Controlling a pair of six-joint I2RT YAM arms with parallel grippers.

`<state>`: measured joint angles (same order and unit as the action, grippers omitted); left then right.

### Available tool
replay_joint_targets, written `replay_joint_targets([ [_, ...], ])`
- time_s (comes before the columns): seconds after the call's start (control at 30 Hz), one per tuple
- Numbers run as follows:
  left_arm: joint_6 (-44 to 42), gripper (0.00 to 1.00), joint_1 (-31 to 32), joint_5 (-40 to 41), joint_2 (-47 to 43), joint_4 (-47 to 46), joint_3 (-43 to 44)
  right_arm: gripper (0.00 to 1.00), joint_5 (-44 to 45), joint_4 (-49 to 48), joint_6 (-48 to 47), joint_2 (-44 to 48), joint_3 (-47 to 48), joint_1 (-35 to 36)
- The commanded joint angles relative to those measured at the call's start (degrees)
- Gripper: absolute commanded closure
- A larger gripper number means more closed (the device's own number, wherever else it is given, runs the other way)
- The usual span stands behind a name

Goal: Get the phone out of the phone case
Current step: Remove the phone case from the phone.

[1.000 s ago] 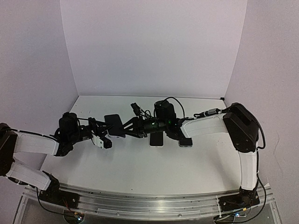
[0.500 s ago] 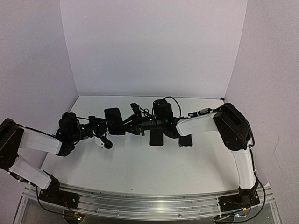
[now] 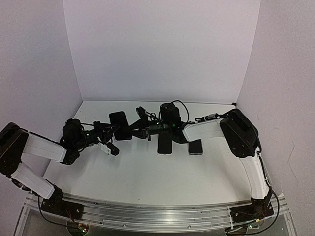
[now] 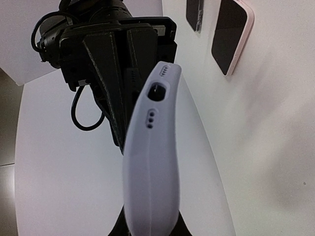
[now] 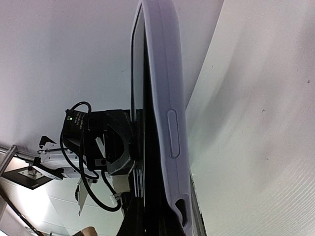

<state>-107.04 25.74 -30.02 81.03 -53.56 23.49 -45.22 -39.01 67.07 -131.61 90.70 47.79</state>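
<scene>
The phone in its lavender case is held above the table between both grippers, screen facing up. My left gripper is shut on its left end. My right gripper is shut on its right end. In the left wrist view the case's rounded lavender edge fills the centre, pinched at the bottom by my left gripper, with the right gripper behind it. In the right wrist view the case runs upward from my right gripper, and the black screen shows on its left side.
Two other phones lie flat on the table under the right arm: a dark one and one with a pale rim. Both show in the left wrist view, the pale-rimmed one nearer. Walls enclose the back and sides.
My left gripper has carried the cased phone a little toward the back wall. Both arms have stretched further out. My right gripper has just closed on the phone; the left grip looks unchanged.
</scene>
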Motion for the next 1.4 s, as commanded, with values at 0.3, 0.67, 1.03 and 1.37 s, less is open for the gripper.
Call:
replay_joint_targets([
  [0.3, 5.0, 0.53, 6.3, -8.7, -5.4, 15.4, 3.2, 1.00, 14.2, -6.3, -6.8, 6.9, -11.6, 3.6],
  [0.67, 22.5, 0.27, 6.3, -7.5, -14.8, 49.3, 8.9, 1.00, 25.7, -4.2, -8.6, 6.8, -16.1, 3.1],
  [1.03, 90.4, 0.26, -2.3, -5.7, -10.6, 54.1, 22.4, 1.00, 37.6, -0.7, -6.2, 11.9, -12.3, 2.9],
  [1.37, 126.4, 0.16, -9.9, -20.5, -11.5, 26.2, 14.6, 1.00, 41.0, -1.4, -10.5, 18.0, -5.3, 3.8],
])
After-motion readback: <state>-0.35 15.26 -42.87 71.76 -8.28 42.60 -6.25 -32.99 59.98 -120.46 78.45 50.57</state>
